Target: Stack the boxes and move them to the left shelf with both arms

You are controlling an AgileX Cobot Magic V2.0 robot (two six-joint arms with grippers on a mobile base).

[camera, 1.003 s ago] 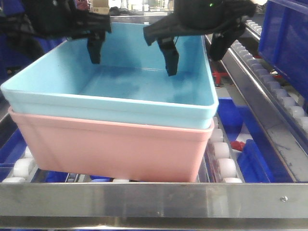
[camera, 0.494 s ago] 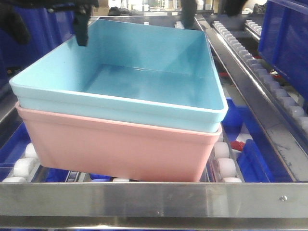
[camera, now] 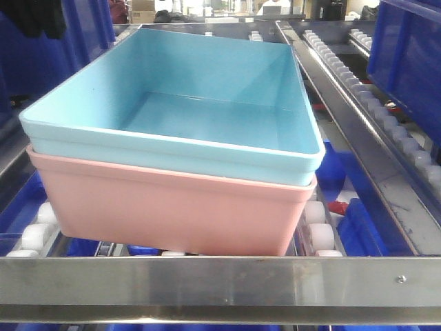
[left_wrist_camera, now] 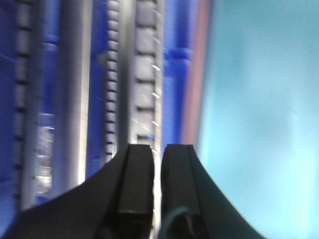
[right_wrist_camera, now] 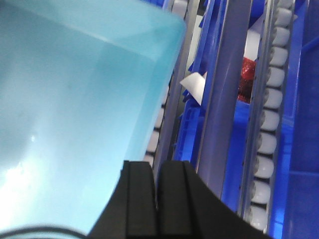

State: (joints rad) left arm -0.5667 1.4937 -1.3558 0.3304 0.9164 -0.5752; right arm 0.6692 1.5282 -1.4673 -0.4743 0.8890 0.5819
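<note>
The turquoise bin (camera: pixel 207 117) sits nested in the pink bin (camera: pixel 172 207) on the roller shelf, just behind its steel front bar (camera: pixel 207 279). In the front view only a black piece of an arm (camera: pixel 38 17) shows at the top left. My left gripper (left_wrist_camera: pixel 157 147) is shut and empty above the roller rail (left_wrist_camera: pixel 144 74), left of the pink rim (left_wrist_camera: pixel 192 99) and the turquoise bin (left_wrist_camera: pixel 259 99). My right gripper (right_wrist_camera: pixel 156 163) is shut and empty just off the right edge of the turquoise bin (right_wrist_camera: pixel 75 89).
Dark blue crates stand at the right (camera: pixel 406 62) and the far left (camera: pixel 76 41). White rollers (camera: pixel 320 234) line the rails beside the bins. Another roller row (right_wrist_camera: pixel 269 114) and a red object (right_wrist_camera: pixel 246 74) lie to the right, below the shelf.
Both arms have lifted up and back out of the turquoise bin and only the right has left the front view. The stacked bins have shifted slightly and now rest on the rollers.
</note>
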